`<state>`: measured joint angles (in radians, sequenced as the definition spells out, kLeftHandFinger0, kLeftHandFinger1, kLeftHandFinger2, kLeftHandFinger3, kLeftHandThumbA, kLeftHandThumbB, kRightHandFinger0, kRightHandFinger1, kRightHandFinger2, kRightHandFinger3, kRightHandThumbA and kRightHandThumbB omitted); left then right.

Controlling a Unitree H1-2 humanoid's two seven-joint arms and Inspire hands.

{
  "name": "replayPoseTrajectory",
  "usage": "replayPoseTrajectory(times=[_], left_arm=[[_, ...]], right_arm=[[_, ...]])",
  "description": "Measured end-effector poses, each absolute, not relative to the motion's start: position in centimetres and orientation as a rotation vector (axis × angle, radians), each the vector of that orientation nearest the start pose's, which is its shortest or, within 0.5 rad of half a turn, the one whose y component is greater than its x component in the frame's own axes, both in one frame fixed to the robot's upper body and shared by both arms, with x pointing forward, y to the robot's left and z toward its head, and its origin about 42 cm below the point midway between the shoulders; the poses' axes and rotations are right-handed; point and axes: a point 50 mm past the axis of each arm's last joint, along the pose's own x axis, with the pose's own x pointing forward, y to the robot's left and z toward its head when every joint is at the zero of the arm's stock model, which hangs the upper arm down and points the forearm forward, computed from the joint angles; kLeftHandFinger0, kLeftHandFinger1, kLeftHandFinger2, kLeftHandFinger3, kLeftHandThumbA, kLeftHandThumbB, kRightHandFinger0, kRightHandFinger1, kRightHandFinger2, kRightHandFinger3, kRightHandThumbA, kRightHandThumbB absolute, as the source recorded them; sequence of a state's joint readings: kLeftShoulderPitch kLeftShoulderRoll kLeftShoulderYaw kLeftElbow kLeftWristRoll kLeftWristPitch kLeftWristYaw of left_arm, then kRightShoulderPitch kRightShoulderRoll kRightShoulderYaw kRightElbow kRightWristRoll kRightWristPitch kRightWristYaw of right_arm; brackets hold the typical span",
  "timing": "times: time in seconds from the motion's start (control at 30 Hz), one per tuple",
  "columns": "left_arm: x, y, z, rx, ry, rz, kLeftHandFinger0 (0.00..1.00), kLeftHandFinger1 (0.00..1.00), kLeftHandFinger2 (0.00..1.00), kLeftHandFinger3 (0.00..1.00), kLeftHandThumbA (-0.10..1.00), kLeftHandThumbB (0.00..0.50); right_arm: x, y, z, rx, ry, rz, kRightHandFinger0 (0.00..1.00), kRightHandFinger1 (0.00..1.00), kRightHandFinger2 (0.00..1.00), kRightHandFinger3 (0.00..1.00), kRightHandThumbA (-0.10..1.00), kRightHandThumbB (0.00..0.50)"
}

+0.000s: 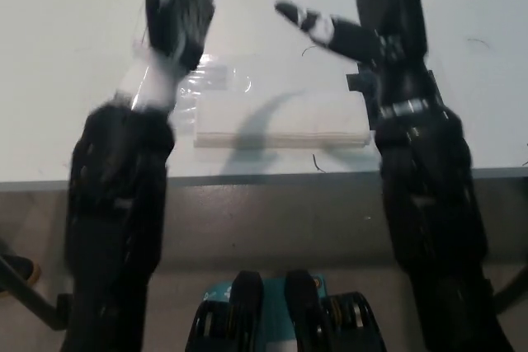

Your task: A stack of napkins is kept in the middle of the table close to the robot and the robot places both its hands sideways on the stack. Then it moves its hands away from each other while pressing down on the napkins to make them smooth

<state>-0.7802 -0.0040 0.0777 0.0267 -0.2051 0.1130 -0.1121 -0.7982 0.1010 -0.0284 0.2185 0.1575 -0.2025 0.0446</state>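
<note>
2 arms raised above napkin stack (282, 119) on table (74, 30), finger state unclear

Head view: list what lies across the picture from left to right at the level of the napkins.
Left arm → clear plastic sheet → stack of napkins → right arm, which covers most of the black patch. Both hands reach toward the top edge, blurred or cut off, so they are left out.
</note>
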Motion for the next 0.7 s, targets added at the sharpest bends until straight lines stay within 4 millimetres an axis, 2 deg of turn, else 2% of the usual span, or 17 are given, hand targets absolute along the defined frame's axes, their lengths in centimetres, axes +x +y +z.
replayPoseTrajectory(times=[0.07, 0.2, 0.3, 0.37, 0.43, 0.5, 0.6, 0.7], left_arm=[[46.0, 14.0, 36.9, -0.210, -0.572, -0.307, 1.00, 1.00, 1.00, 1.00, 1.00, 0.309], [48.8, 12.4, 36.1, -0.256, -0.463, -0.279, 1.00, 1.00, 1.00, 1.00, 1.00, 0.308], [49.9, 11.5, 35.6, -0.263, -0.416, -0.275, 1.00, 1.00, 1.00, 1.00, 1.00, 0.306], [50.6, 11.0, 34.9, -0.265, -0.381, -0.269, 1.00, 1.00, 1.00, 1.00, 1.00, 0.305], [51.2, 10.6, 33.9, -0.264, -0.343, -0.261, 1.00, 1.00, 1.00, 1.00, 1.00, 0.311], [51.8, 10.3, 32.9, -0.257, -0.310, -0.253, 1.00, 1.00, 1.00, 1.00, 1.00, 0.311], [52.6, 9.9, 31.4, -0.243, -0.261, -0.245, 1.00, 1.00, 1.00, 1.00, 1.00, 0.307], [53.3, 9.6, 30.2, -0.237, -0.221, -0.237, 1.00, 1.00, 1.00, 1.00, 1.00, 0.305]], right_arm=[[46.8, -9.3, 35.0, 0.275, -0.696, 0.284, 1.00, 1.00, 1.00, 1.00, 1.00, 0.297], [49.9, -7.7, 34.1, 0.323, -0.568, 0.275, 1.00, 1.00, 1.00, 1.00, 1.00, 0.287], [51.4, -6.9, 33.2, 0.352, -0.497, 0.264, 1.00, 1.00, 1.00, 1.00, 1.00, 0.273], [52.1, -6.5, 32.4, 0.365, -0.457, 0.258, 1.00, 1.00, 1.00, 1.00, 1.00, 0.263], [52.9, -6.2, 31.1, 0.382, -0.403, 0.244, 1.00, 1.00, 1.00, 1.00, 1.00, 0.228], [53.4, -6.2, 30.1, 0.397, -0.361, 0.226, 1.00, 1.00, 1.00, 1.00, 1.00, 0.249], [54.0, -6.2, 28.3, 0.431, -0.298, 0.194, 1.00, 1.00, 1.00, 1.00, 1.00, 0.253], [54.2, -6.2, 26.9, 0.455, -0.257, 0.170, 1.00, 1.00, 1.00, 1.00, 1.00, 0.230]])
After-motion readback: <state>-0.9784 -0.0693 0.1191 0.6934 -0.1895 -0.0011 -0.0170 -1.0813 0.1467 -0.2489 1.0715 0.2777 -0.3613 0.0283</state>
